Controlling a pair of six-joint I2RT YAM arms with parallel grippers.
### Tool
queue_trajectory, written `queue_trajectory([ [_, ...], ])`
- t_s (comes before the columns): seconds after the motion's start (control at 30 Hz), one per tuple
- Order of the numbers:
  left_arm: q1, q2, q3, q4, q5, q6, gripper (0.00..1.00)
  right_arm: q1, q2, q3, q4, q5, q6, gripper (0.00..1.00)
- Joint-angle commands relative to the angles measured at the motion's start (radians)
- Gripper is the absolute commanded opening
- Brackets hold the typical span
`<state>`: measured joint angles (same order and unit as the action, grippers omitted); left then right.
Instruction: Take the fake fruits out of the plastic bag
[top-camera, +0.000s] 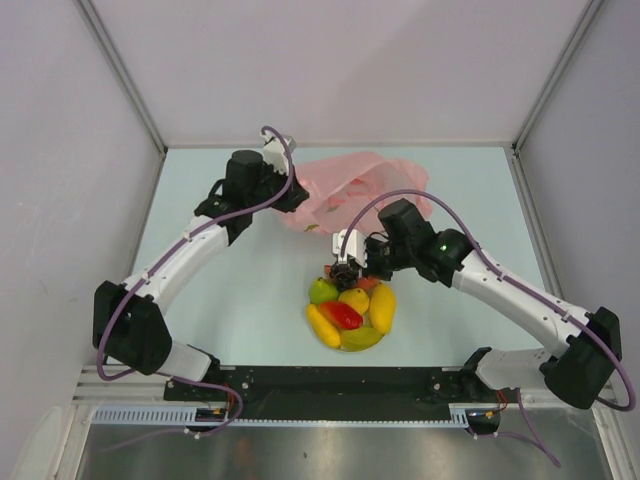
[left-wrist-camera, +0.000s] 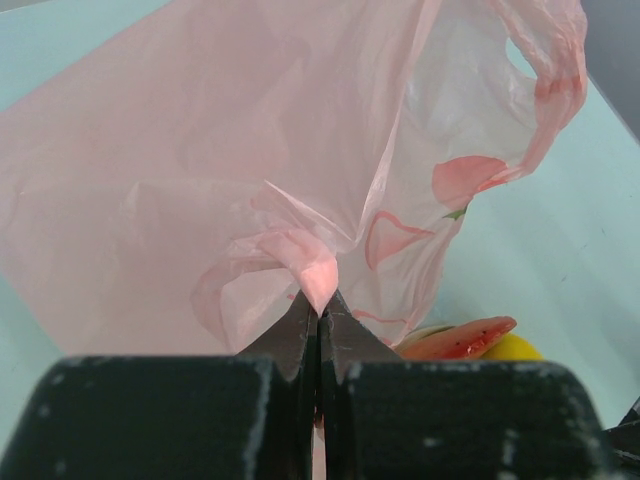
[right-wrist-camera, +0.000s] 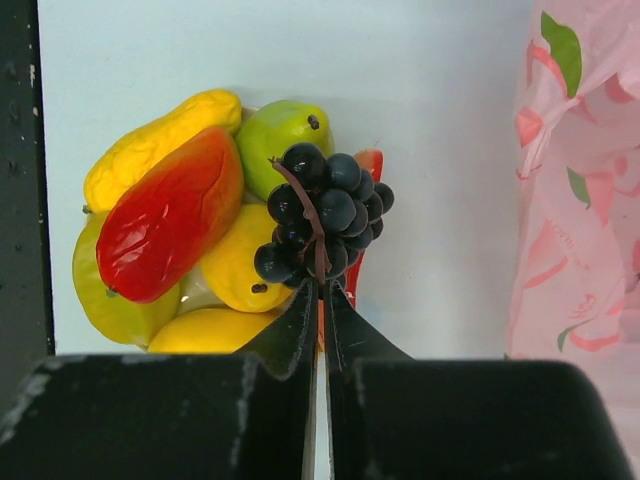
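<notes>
Pink bag (top-camera: 360, 190) pinched by left pincer (left-wrist-camera: 318, 312); right pincer (right-wrist-camera: 320, 292) clamps grape bunch (right-wrist-camera: 325, 215) beside fruits (top-camera: 352, 315).

Bare table (top-camera: 230, 300) lies left of the fruit pile (top-camera: 350, 315); the plastic bag (top-camera: 350, 190) blocks behind.

Lab test booth, walled by white panels (top-camera: 340, 60).
</notes>
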<state>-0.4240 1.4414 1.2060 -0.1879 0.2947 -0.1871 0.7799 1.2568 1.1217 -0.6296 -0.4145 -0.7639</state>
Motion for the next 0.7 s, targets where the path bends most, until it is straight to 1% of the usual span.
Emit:
queue_trajectory([
  [0.0,-0.012,-0.015,0.006,0.033,0.023,-0.026,0.01,0.013,-0.043,0.003,-0.018,-0.020,-0.096,0.06],
  [0.07,-0.013,-0.012,0.012,0.033,0.027,-0.028,0.00,0.013,-0.059,0.003,-0.050,-0.027,-0.123,0.07],
  [0.1,-0.015,-0.006,0.013,0.031,0.027,-0.029,0.01,0.013,-0.060,0.003,-0.062,-0.029,-0.136,0.09],
  [0.2,-0.018,0.004,0.018,0.034,0.035,-0.035,0.00,0.015,-0.063,0.004,-0.142,-0.029,-0.221,0.13],
  [0.37,-0.021,0.011,0.024,0.036,0.041,-0.040,0.00,0.013,-0.059,0.003,-0.174,-0.029,-0.305,0.13],
  [0.53,-0.022,0.011,0.021,0.036,0.040,-0.038,0.01,0.013,-0.054,0.003,-0.200,-0.038,-0.310,0.13],
  [0.67,-0.022,0.008,0.012,0.033,0.040,-0.037,0.01,0.013,-0.059,0.003,-0.200,-0.029,-0.276,0.15],
])
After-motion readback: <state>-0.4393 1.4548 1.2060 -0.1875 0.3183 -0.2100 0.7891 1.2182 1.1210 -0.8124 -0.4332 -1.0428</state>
